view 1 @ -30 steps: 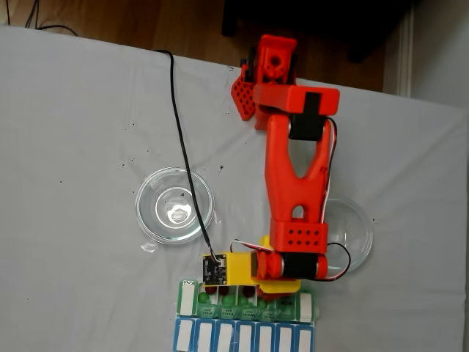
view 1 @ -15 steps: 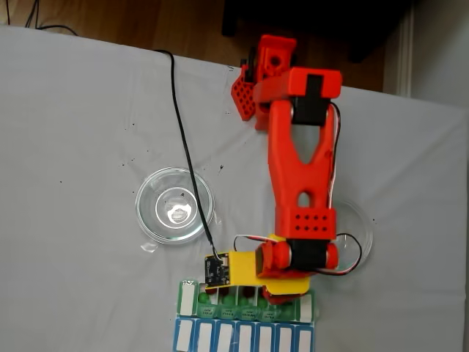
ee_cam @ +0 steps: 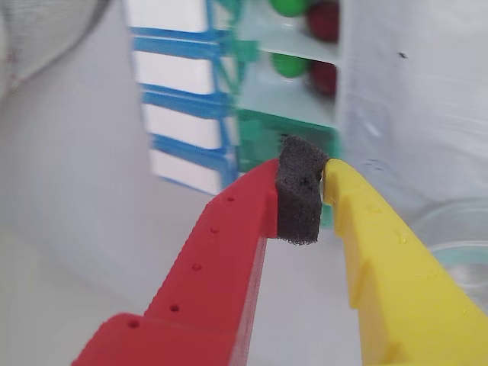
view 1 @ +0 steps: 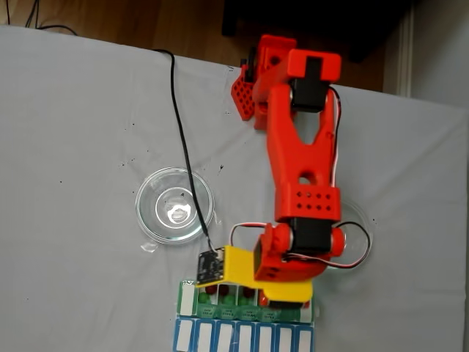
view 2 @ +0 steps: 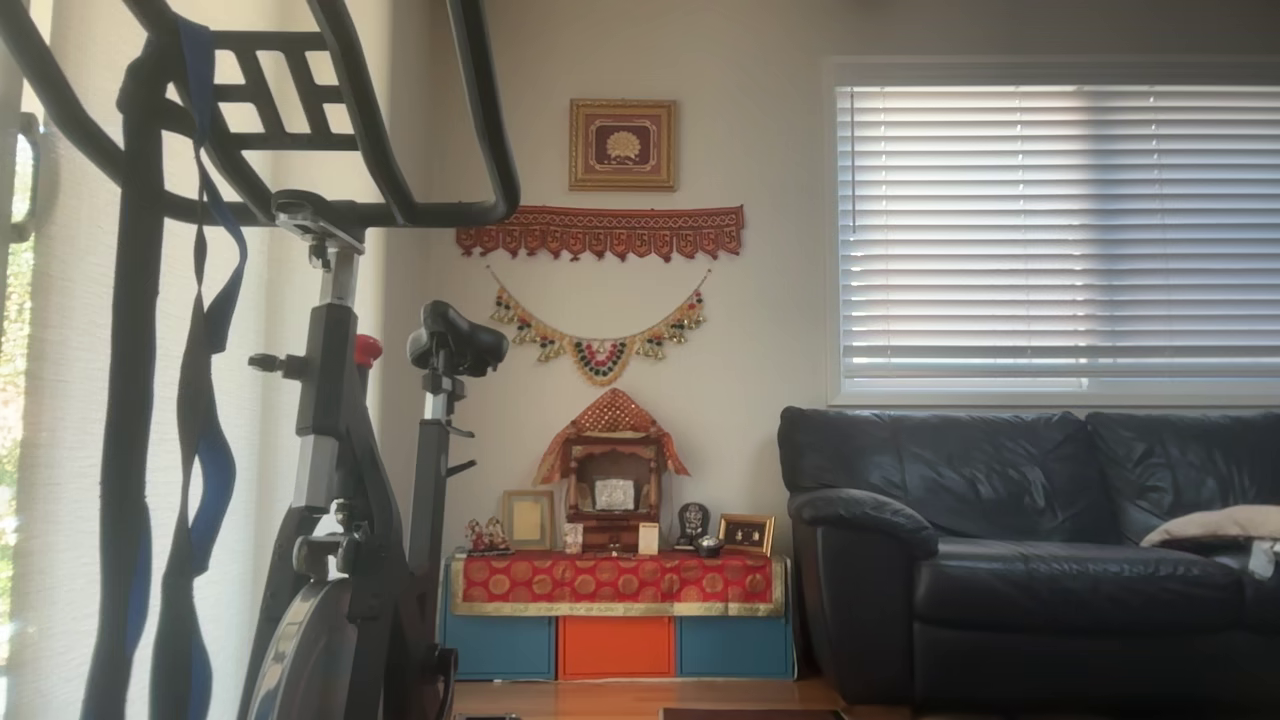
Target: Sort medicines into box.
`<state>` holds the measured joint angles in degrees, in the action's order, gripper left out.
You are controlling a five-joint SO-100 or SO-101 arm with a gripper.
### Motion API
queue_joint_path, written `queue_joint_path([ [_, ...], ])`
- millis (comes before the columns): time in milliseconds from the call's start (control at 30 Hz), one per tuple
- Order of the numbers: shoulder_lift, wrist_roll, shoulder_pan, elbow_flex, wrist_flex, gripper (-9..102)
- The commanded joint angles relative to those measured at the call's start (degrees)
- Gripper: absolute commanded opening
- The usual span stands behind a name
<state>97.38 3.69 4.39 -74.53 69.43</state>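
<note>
Over the far edge of the table in the fixed view, our red arm (view 1: 300, 183) reaches down toward the pill organizer (view 1: 245, 326), with the yellow wrist part sitting right above the green-lidded row. We can spot a few green and dark red medicine balls (view 1: 229, 299) peeking out of the open compartments just under the arm.

From the wrist view, the gripper (ee_cam: 305, 194) has its red finger (ee_cam: 221, 252) and yellow finger (ee_cam: 381, 252) pinched narrow, with just a dark foam pad (ee_cam: 299, 198) squeezed between the tips. We don't see any ball in there. Beyond the tips is the organizer, its blue-lidded row (ee_cam: 187, 114) on the left and, at the top, compartments holding a green ball (ee_cam: 290, 64) beside a dark red ball (ee_cam: 323, 76).

Two clear glass dishes sit on the white cloth: one dish (view 1: 174, 205) left of the arm, the other dish (view 1: 359, 227) partly hidden behind it. A black cable (view 1: 183, 147) runs across the cloth to the wrist camera.

The other view just shows a living room, with an exercise bike (view 2: 340, 450) and a black sofa (view 2: 1030, 540).
</note>
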Motion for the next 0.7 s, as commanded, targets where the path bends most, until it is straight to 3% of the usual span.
queue_joint_path([
  [0, 1.05, 2.81, -1.14, 6.94, -6.15, 2],
  [400, 2.37, 4.04, 4.66, -6.06, -15.21, 2],
  [667, -2.81, 4.13, 5.71, -7.03, -17.40, 1],
])
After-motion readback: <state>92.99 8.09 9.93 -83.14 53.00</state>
